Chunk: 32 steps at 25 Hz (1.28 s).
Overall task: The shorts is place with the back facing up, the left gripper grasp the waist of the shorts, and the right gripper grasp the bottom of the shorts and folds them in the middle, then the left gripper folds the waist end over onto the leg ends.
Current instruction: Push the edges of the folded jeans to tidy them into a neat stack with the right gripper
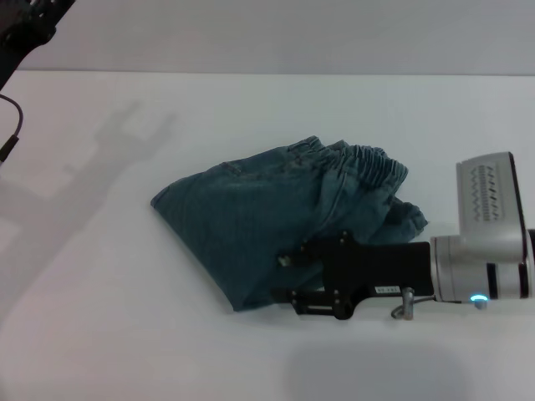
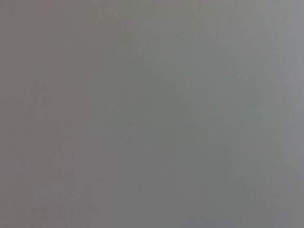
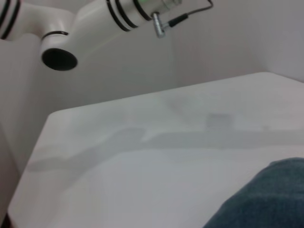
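- Right gripper (image 1: pixel 305 282): low over the near edge of the shorts (image 1: pixel 251 225), reaching in from the robot's right; fingers slightly parted, and whether they pinch denim cannot be told.
- Shorts: bundled mid-table (image 1: pixel 100 334), doubled into a rough wedge; waist (image 1: pixel 368 159) at the far right, touching the folded layers.
- Leg hems: not identifiable.
- Left gripper: partly in sight at the top left corner; its arm (image 3: pixel 95 19) is raised, away from the cloth.
- Progress, judged: folding largely done; release and withdrawal seemingly left.
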Available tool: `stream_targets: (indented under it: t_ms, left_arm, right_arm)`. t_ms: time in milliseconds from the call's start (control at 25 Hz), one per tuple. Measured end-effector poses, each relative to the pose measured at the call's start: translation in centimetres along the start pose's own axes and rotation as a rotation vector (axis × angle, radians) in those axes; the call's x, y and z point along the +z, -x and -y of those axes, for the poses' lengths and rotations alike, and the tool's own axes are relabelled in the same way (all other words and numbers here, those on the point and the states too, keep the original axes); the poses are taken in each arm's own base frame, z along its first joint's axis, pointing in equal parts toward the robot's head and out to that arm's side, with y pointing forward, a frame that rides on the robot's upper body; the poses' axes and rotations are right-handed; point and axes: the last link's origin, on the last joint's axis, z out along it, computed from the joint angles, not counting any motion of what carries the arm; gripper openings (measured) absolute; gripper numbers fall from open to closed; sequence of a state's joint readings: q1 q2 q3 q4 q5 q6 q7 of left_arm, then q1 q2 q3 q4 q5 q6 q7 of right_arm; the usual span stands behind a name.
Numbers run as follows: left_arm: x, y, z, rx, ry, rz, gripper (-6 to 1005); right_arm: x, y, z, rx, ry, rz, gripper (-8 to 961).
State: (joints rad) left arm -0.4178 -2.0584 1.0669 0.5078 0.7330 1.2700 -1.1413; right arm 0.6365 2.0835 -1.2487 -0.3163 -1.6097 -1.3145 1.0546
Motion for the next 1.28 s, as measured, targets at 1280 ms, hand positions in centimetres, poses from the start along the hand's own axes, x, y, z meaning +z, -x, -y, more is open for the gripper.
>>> stream_targets:
  t_ms: [1280]
  left_arm:
    - [-2.0, -0.4, -0.5, -0.034, 0.022, -0.066, 814]
  right_arm:
    - [2.8, 4.2, 5.4, 0.011, -0.221, 0.01, 517]
